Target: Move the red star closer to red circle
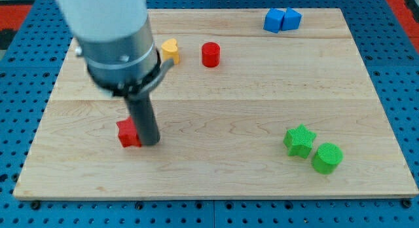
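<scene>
The red star (127, 133) lies at the view's lower left of the wooden board, partly hidden by the rod. My tip (150, 143) rests on the board right against the star's right side. The red circle (210, 55) stands near the view's top, right of centre-left, well apart from the star, up and to the right of it.
A yellow block (171, 50) sits just left of the red circle, beside the arm's body. Two blue blocks (281, 20) touch at the view's top right. A green star (299, 140) and a green circle (327, 158) sit together at the lower right.
</scene>
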